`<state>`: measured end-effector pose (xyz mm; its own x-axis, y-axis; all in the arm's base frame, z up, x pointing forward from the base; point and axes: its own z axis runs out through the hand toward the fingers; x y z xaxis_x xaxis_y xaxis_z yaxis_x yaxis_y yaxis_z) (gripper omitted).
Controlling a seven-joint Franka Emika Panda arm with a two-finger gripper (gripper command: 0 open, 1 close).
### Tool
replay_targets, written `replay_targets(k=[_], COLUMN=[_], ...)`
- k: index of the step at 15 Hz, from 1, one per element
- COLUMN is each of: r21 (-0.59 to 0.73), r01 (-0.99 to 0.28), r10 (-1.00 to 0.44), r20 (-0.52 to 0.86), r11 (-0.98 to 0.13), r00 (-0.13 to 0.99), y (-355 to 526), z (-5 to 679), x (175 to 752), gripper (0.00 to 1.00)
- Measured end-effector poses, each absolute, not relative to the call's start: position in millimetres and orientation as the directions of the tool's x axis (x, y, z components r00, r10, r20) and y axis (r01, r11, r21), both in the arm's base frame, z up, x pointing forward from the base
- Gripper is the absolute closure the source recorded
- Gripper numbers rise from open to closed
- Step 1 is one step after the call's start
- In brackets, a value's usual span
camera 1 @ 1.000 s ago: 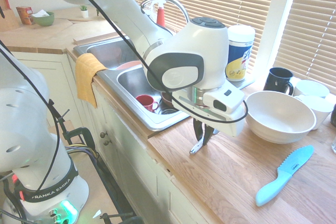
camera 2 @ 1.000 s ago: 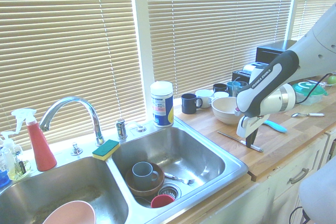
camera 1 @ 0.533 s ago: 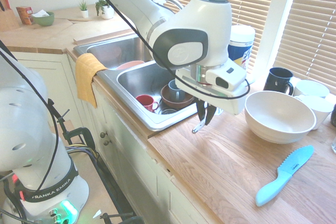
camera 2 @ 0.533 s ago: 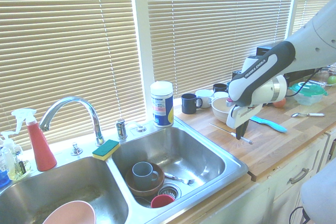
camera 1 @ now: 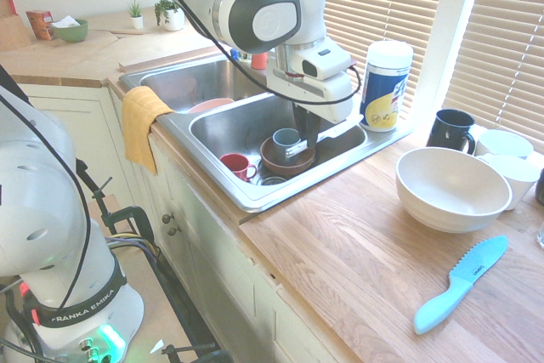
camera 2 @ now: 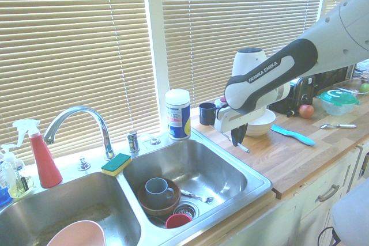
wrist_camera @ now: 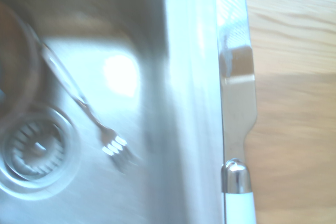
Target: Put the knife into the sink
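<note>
The gripper (camera 2: 238, 140), clamped shut on the slim silver table knife (camera 2: 243, 147), holds it roughly level, long axis running along the right-hand rim of the stainless-steel double-basin sink (camera 2: 260, 181), basin floor directly below and the wooden bench (camera 2: 300, 159) just beside.

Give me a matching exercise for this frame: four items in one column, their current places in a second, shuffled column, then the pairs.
Items:
1. knife
2. light-blue plastic knife
3. fork
4. yellow cloth

Places:
A. lying on the floor of the sink basin, beside the brown bowl
B. draped over the sink's front edge
C. held in the shut gripper, above the sink's rim next to the wooden counter
D. flat on the wooden counter, near the big white bowl

Pairs: 1-C, 2-D, 3-A, 4-B
</note>
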<state>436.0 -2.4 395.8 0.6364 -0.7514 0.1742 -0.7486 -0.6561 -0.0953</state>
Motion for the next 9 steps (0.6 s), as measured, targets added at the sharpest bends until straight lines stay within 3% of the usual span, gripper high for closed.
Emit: replay_targets(k=[9], r21=[-0.091], r01=[-0.758], r10=[-0.757], r20=[0.21], r11=[-0.645], r00=[0.619], y=[119.1], z=[329.9], x=[467.5], gripper=[1.0])
